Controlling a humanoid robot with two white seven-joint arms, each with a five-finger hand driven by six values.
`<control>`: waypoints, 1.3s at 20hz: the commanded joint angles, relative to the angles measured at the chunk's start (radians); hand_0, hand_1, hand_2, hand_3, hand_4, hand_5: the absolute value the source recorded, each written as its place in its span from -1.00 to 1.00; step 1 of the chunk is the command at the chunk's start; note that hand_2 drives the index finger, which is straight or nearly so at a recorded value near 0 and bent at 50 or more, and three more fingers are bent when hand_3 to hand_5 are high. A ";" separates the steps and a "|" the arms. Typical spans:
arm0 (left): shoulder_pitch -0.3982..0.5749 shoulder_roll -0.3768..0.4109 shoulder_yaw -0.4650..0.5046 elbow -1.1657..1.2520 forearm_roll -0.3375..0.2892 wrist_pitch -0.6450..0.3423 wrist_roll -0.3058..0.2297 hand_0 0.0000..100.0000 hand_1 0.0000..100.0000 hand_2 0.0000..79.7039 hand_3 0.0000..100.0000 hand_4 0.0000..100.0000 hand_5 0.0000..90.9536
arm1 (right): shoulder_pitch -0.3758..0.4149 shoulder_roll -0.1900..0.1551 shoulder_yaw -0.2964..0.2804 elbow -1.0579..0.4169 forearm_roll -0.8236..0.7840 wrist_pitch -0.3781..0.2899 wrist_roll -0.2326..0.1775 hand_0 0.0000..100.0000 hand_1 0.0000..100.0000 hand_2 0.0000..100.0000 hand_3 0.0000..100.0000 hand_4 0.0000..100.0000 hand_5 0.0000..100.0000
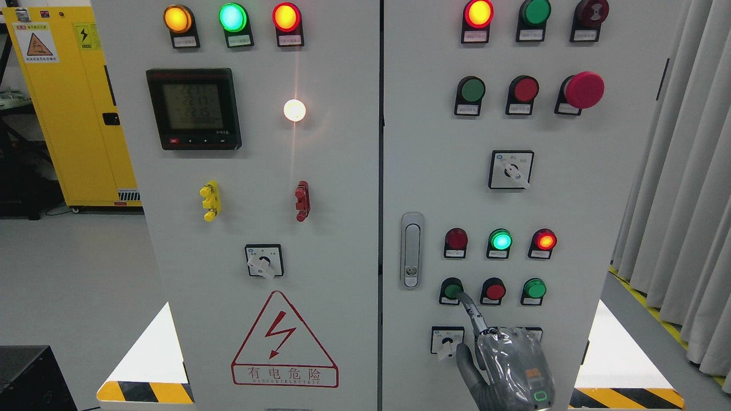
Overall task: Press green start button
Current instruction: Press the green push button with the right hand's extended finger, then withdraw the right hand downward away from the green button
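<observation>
So the right hand comes up from the bottom edge on the right door of the control cabinet, index finger stuck out straight with its tip touching the green start button, the leftmost in the bottom row of three. The other fingers look curled in, gripping nothing. Next to that button sit a red button and another green button; above them is a row of lamps, the middle green lamp lit. The little tags under each button are too small to read. On the left door, the red triangle warning sign reads "有电危险". Also a digital meter with faint digits I can't make out.
</observation>
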State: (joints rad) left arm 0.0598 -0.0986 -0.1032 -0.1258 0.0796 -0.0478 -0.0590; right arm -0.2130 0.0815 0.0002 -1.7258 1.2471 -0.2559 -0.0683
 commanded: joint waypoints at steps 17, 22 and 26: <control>0.000 0.000 0.000 0.000 0.000 0.000 -0.001 -0.76 0.11 -1.00 -1.00 -1.00 -1.00 | -0.008 0.001 0.029 0.018 -0.006 0.003 0.001 0.46 0.81 -1.00 0.97 1.00 1.00; 0.000 0.000 0.000 0.000 0.000 0.000 -0.001 -0.76 0.11 -1.00 -1.00 -1.00 -1.00 | 0.007 0.001 0.029 -0.006 -0.012 0.001 -0.004 0.46 0.81 -1.00 0.97 1.00 1.00; 0.000 0.000 0.000 0.000 0.000 0.000 -0.001 -0.76 0.11 -1.00 -1.00 -1.00 -1.00 | 0.030 0.003 0.027 -0.041 -0.014 0.001 -0.013 0.47 0.81 -1.00 0.96 1.00 1.00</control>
State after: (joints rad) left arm 0.0598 -0.0985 -0.1029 -0.1258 0.0796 -0.0478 -0.0590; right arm -0.2042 0.0825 0.0004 -1.7245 1.2373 -0.2527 -0.0629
